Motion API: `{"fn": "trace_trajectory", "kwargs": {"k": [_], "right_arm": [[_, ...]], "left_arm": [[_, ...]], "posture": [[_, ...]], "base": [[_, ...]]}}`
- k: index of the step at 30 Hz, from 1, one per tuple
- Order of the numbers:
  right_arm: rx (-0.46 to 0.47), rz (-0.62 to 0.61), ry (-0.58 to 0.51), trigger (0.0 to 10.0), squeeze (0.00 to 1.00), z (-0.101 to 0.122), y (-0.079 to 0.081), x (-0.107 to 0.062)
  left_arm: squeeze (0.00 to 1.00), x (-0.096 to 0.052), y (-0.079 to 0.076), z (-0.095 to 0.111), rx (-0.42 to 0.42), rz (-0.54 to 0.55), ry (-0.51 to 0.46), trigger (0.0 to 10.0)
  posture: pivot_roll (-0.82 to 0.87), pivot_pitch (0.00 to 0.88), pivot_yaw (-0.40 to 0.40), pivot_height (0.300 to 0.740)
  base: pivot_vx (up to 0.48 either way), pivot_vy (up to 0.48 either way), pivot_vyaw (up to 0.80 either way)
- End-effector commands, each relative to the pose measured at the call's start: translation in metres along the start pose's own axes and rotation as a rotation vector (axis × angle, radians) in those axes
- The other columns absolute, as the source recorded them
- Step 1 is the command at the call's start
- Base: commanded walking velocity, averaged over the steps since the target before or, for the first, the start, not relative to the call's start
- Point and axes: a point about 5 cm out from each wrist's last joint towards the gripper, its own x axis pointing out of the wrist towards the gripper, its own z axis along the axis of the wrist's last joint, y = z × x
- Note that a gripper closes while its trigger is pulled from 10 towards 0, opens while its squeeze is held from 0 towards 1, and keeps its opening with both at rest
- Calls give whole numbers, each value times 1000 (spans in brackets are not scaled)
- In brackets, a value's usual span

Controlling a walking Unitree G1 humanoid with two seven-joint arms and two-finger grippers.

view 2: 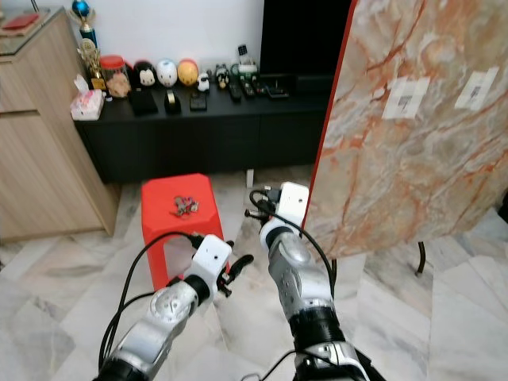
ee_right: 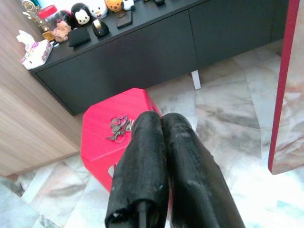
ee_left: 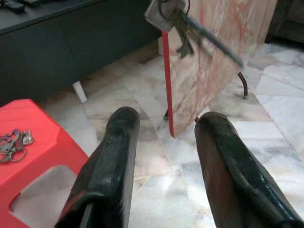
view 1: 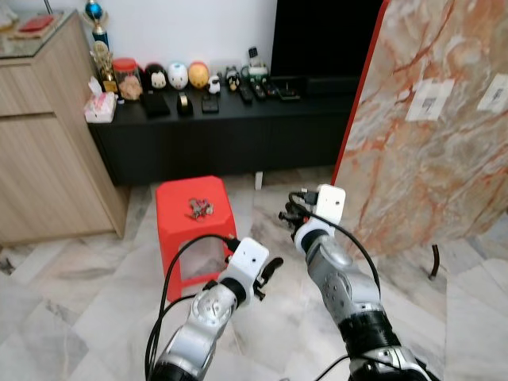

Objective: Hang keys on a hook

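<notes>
Right end effector (ee_right: 161, 137) closed, keys (ee_right: 118, 128) beyond on red stool (ee_right: 99, 142).

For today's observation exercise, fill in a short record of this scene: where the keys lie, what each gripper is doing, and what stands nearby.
keys: bunch of metal keys lying on top of the red plastic stool
left gripper: fingers open, raised beside the stool, holding nothing
right gripper: fingers shut, holding a bunch of keys, pointing toward the stool
nearby: marble-patterned board with red edge leaning on the robot's right; low black cabinet behind the stool
</notes>
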Motion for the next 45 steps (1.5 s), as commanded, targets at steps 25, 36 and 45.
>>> {"fn": "trace_trajectory", "kwargs": {"k": [25, 36, 45], "right_arm": [[124, 222, 30, 10000, 0, 7, 76, -2], [135, 234, 35, 10000, 0, 10, 79, -3], [156, 249, 32, 10000, 0, 15, 84, -4]], "left_arm": [[0, 23, -6, 5, -31, 72, -16, 10000], [0, 25, -3, 6, -36, 102, -22, 10000], [0, 27, -3, 7, -45, 112, -29, 10000]], "posture": [[16, 0, -94, 740], [17, 0, -100, 740], [17, 0, -105, 740]], "base": [[0, 0, 0], [0, 0, 0], [0, 0, 0]]}}
